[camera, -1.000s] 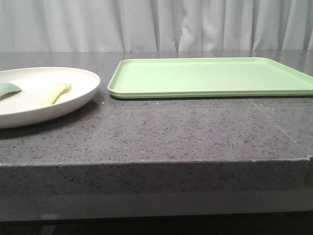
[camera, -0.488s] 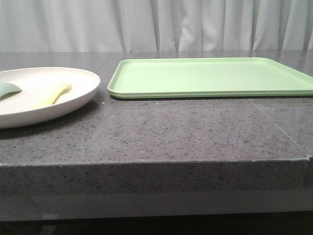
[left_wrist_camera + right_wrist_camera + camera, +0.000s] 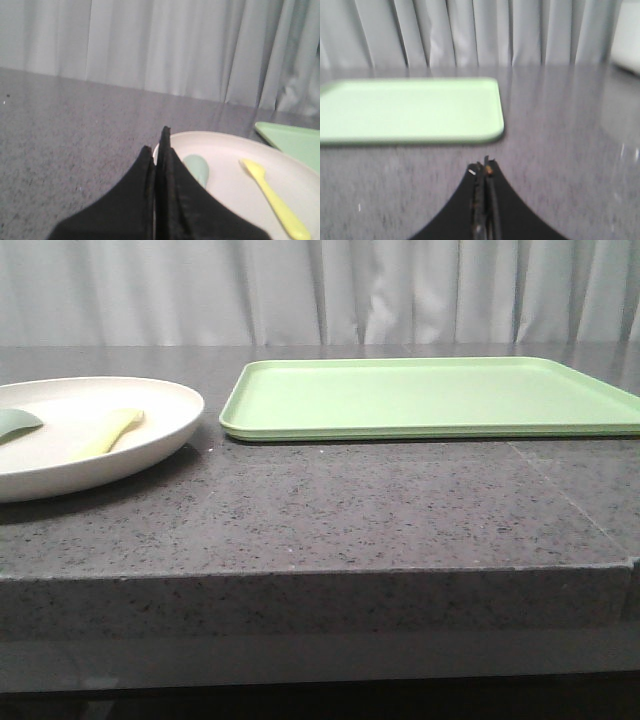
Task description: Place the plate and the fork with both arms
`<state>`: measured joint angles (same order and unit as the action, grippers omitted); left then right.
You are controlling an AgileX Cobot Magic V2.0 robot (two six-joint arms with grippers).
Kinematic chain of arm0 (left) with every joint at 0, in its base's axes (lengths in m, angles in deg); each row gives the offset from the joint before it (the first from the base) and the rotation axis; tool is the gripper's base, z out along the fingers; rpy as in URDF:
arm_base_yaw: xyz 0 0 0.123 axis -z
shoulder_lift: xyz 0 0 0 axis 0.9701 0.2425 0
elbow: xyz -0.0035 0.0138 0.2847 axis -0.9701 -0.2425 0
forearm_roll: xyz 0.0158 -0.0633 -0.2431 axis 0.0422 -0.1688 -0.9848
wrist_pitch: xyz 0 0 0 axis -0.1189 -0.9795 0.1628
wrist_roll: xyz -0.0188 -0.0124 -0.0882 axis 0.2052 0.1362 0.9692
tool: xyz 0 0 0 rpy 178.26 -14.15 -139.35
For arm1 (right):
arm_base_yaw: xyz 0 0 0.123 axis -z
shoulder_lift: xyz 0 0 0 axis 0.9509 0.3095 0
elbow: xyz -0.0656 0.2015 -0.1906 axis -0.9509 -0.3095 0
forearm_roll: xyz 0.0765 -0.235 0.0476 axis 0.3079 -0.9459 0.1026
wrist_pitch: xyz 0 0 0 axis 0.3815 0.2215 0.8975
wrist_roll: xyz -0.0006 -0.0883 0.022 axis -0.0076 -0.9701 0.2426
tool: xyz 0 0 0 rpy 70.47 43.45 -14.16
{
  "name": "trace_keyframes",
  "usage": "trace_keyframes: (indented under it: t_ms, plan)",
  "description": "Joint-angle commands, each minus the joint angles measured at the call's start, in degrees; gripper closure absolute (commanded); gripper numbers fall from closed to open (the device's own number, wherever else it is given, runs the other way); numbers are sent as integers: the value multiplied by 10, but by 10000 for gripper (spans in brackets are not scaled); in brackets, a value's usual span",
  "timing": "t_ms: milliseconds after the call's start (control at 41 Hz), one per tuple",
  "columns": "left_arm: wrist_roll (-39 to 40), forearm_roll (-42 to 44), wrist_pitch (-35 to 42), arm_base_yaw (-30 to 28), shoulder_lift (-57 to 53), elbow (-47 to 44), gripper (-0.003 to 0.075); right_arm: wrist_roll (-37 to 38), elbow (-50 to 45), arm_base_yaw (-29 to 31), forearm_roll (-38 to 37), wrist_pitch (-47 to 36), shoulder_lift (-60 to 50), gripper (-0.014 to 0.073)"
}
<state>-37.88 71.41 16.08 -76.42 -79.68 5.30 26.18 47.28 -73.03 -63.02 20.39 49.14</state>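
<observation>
A: Where do the plate and fork sit?

B: The plate (image 3: 75, 435) lies on the dark speckled bench (image 3: 330, 520), at the robot's left. The fork (image 3: 112, 430) lies inside it, pale yellow, flat on the dish. A muted grey-green piece (image 3: 17, 423) lies in the plate too, just beside the fork, not touching it.

A: And the tray?

B: The light-green tray (image 3: 430, 398) sits on the bench to the right of the plate, close to its rim with a narrow gap between.

A: The tools?

B: The left tool (image 3: 159, 150) has its fingers pressed together, gripping nothing, its tip over the plate's near edge beside the grey-green piece. The right tool (image 3: 485, 172) is likewise closed and holding nothing, above bare bench, near the tray's corner but apart from it
</observation>
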Motion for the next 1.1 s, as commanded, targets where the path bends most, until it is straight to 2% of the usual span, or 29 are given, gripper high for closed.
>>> trace_keyframes:
  t_ms: [0, 73, 195, 293, 390, 512, 659, 780, 927, 1073]
  plan:
    - [-1, -4, 102, -2, -12, -2, 738, -5, 2, 3, -5, -116, -11, 657]
    - [-1, -4, 136, -2, -12, 0, 738, 2, 4, 3, -5, -151, -11, 657]
    - [-1, -4, 132, -2, -9, 25, 738, 8, 34, 3, -5, -122, -11, 657]
    - [-1, 15, 94, -2, 2, 66, 738, 9, 96, 3, -4, -20, -10, 653]
    - [-1, 80, 52, -2, 36, 115, 738, 9, 168, 4, -4, 92, 17, 653]
    - [-1, 105, -2, -2, 105, 186, 738, 13, 245, 4, 0, 147, 102, 653]
    - [-1, 105, -58, -2, 201, 258, 738, 24, 320, 4, 29, 157, 235, 653]
    - [-1, 105, -63, -2, 286, 296, 738, 23, 347, 4, 30, 138, 318, 653]
    - [-1, 101, -57, -2, 334, 314, 738, 23, 355, 4, 24, 128, 361, 653]
    - [-1, 101, -50, -2, 350, 314, 737, 23, 355, 3, -14, 123, 365, 648]
